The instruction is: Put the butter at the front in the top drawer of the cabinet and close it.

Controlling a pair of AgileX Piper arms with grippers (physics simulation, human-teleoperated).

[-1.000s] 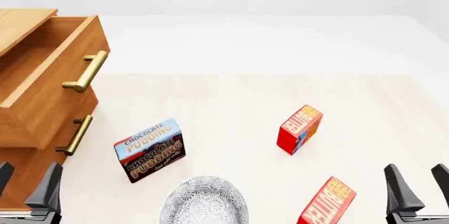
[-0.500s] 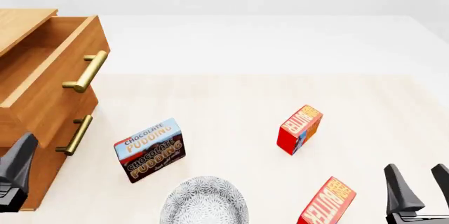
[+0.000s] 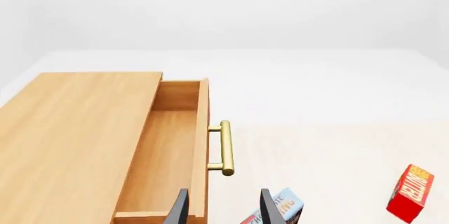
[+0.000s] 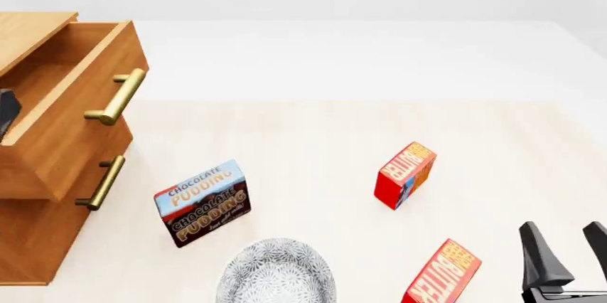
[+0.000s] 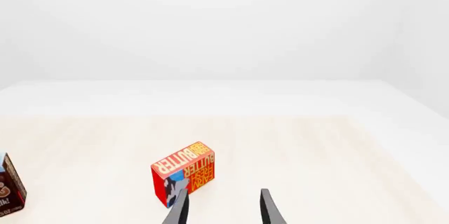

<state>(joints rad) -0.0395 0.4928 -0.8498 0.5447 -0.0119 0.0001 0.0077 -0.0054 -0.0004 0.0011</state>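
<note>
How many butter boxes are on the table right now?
2. One butter box stands mid-table, right of the pudding box. The other butter box is at the front edge, partly cropped, beside the right tool.

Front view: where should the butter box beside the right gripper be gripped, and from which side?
Take the butter box across its two long side faces, near mid-length, coming down from above. It lies flat with its lettered face up, and that span should fit the open right gripper. Its base is out of frame.
</note>
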